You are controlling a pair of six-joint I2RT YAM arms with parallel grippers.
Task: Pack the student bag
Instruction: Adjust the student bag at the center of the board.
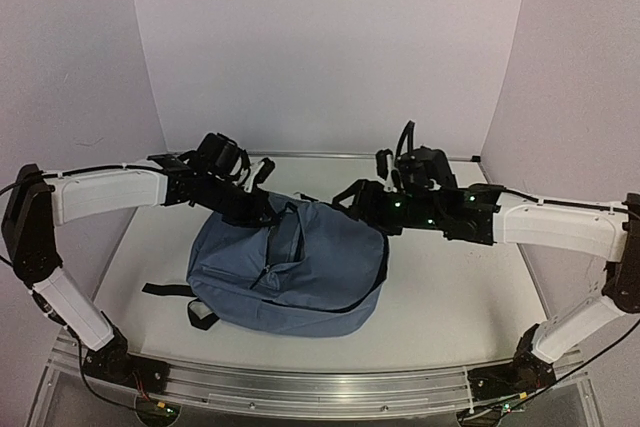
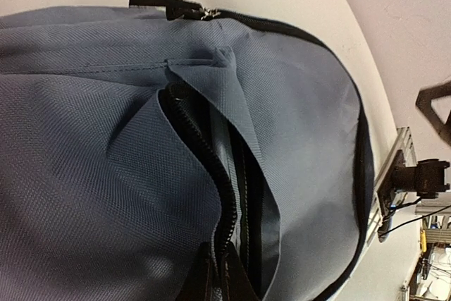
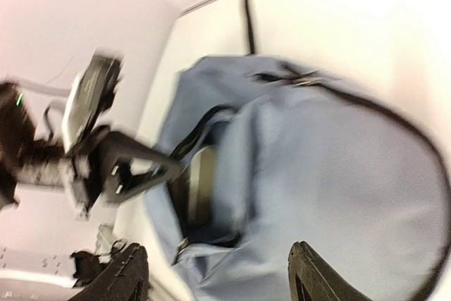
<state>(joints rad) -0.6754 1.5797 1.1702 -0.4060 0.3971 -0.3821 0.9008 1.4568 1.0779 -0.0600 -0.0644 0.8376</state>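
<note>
One student bag (image 1: pixel 300 277), two arms (image 1: pixel 110 192) (image 1: pixel 555 222)

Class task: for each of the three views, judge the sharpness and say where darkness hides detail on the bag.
Top external view: evenly lit and fairly sharp, with no glare on the student bag. Left wrist view: crisp enough to show the fabric weave, but the zip opening is too dark inside to read. Right wrist view: motion-blurred throughout, with the bag's edges smeared.

Legible markings: none. No text, label, brand or number reads on the student bag (image 1: pixel 290 272).
</note>
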